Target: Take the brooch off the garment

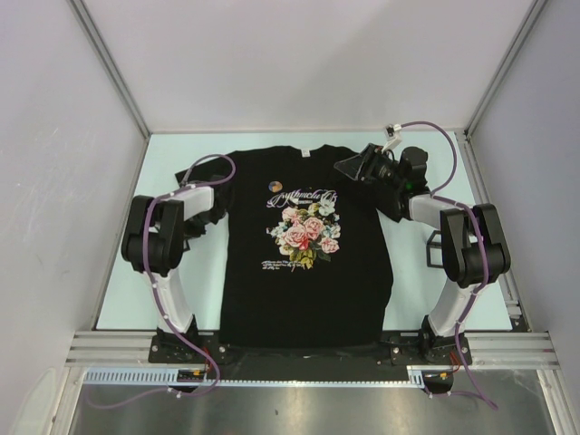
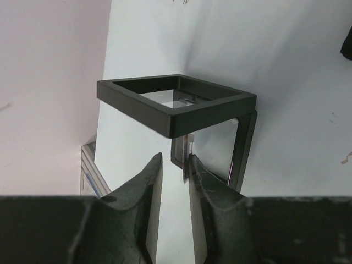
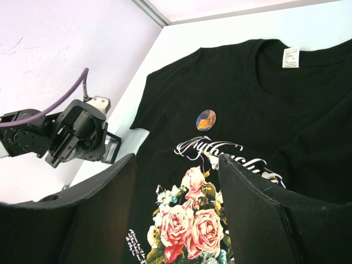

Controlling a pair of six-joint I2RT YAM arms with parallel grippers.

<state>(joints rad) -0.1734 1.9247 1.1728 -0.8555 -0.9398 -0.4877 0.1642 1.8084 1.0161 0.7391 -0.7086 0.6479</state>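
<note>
**Bright, even light; wrist views go soft up close**

You get bright, diffuse light from overhead in every view. The pale table (image 1: 408,290) and the walls (image 1: 299,63) show no harsh glare. The black garment (image 1: 308,290) swallows its own folds, though the print stays crisp. Soft shadows sit beneath both arms. On your wrist cameras the left fingers (image 2: 143,209) and right fingers (image 3: 104,214) are blurred. The dark frame (image 2: 137,104) may carry a faint reflection in its pane.
</note>
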